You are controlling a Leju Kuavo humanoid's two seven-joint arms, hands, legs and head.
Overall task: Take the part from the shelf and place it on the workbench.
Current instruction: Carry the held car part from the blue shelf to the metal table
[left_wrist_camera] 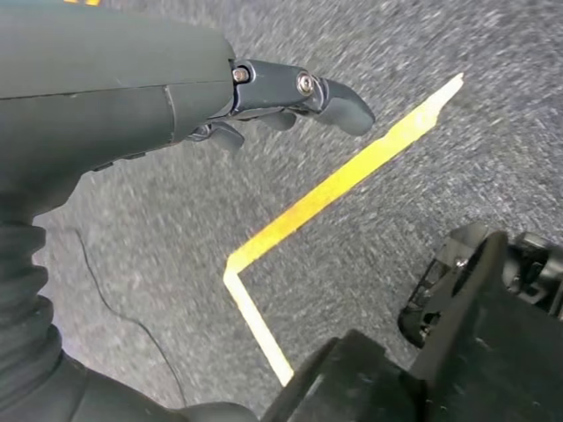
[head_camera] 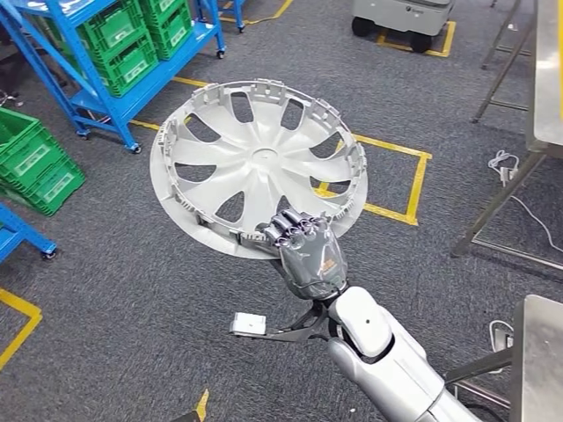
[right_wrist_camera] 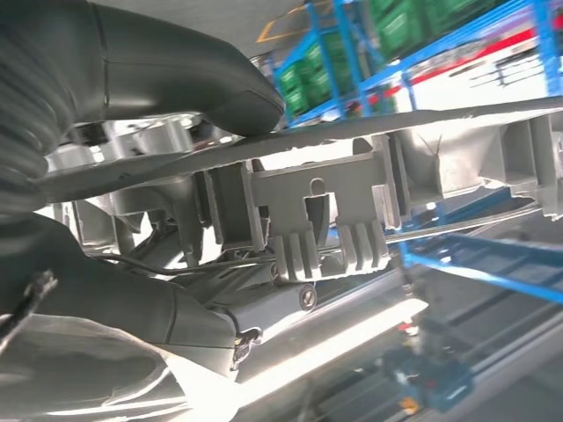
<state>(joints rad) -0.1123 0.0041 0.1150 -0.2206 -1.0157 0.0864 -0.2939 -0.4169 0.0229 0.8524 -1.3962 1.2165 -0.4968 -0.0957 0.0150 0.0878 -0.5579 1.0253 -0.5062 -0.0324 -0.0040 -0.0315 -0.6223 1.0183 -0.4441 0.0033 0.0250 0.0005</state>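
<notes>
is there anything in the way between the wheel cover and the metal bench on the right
Nothing visible blocks it. The right hand grips the wheel cover by its near rim, held out above grey floor. Between it and the workbench at the right edge lie only yellow floor tape and a white cable, both flat on the floor.

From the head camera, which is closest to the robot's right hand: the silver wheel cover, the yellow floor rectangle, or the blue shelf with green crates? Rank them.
1. Wheel cover: held by the right hand at its near rim.
2. Yellow floor rectangle: beyond the cover, right.
3. Blue shelf: far upper left.
</notes>
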